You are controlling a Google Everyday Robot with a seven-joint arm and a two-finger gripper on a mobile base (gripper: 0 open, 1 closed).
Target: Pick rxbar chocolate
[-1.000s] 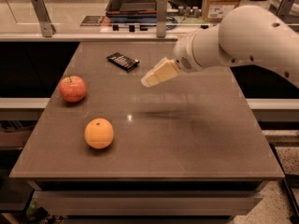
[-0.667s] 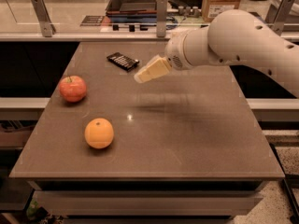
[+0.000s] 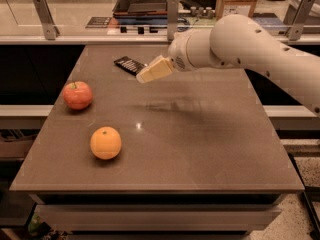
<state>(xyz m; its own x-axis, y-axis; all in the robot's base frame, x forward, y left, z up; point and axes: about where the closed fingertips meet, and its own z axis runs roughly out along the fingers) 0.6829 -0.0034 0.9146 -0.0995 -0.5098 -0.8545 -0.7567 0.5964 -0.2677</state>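
Across the worktop (image 3: 200, 149) the arm (image 3: 250, 44) is extended from the right, its tool (image 3: 143, 77), whose released or clenched state cannot be told, held just beside the rxbar chocolate (image 3: 128, 64) lying flat near the far edge, so the bar is best straddled squarely across its narrow width

One brown table (image 3: 200, 149) carries three things: one rxbar chocolate (image 3: 129, 64), one red apple (image 3: 78, 95) and one orange (image 3: 105, 143). One white robot arm (image 3: 250, 44) ends in one gripper (image 3: 144, 77), which hovers just beside the bar.
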